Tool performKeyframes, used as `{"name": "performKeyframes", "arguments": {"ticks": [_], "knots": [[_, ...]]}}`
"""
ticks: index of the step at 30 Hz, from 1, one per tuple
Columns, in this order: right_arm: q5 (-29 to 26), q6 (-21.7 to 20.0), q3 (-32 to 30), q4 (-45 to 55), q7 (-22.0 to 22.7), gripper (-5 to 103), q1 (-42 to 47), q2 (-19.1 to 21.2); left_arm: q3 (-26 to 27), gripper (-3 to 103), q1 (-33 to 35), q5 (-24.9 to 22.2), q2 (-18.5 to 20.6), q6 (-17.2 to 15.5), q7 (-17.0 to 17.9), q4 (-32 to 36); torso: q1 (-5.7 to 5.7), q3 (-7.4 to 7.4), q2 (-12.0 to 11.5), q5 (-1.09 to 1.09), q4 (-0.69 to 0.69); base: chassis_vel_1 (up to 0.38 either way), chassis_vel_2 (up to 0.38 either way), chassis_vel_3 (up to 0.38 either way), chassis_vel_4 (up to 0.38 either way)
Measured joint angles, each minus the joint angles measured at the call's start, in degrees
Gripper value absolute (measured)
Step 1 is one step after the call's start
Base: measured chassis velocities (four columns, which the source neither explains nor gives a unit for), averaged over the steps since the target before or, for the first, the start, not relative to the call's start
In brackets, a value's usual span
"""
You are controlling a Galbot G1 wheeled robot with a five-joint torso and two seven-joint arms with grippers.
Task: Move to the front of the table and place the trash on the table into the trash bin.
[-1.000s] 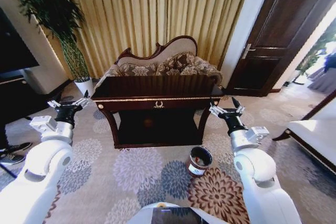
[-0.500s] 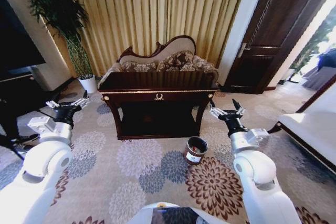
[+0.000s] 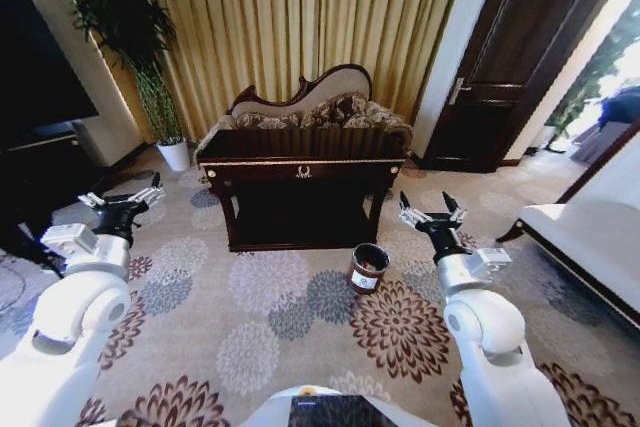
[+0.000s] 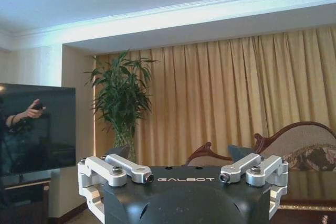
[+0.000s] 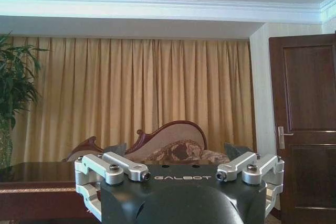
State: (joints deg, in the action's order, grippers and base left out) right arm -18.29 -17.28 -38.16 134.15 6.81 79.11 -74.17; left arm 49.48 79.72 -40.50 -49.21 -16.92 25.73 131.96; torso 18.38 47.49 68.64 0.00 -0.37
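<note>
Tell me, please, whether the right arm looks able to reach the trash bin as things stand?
Probably not yet. The right pincer hangs open in the air beside the table, above and to the side of the trash bin on the carpet. Nothing blocks the way.

Dark glossy table (image 3: 300, 145), floral carpet (image 3: 270, 317)

You see a patterned sofa (image 3: 318, 112) against gold curtains (image 3: 300, 17), a potted plant (image 3: 130, 37) in a white pot (image 3: 176, 155), a dark door (image 3: 510, 57), and floral carpet (image 3: 280, 317).
</note>
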Motion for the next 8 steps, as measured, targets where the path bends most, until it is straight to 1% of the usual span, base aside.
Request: {"name": "performKeyframes", "arguments": {"ticks": [4,8], "knots": [[0.23,0.01,0.01,-0.01,0.0,100,0.12,-0.1,0.04,100,0.07,-0.01,-0.07,0.03,-0.04,0.05,-0.02,-0.01,0.01,0.0,0.0,0.233,-0.214,-0.237,0.231],[1.08,0.25,0.06,-0.02,0.0,100,0.61,-0.46,-0.01,100,0.01,-0.02,-0.19,0.06,-0.06,0.06,-0.02,-0.01,0.01,0.0,0.0,0.211,-0.21,-0.188,0.219]]}}
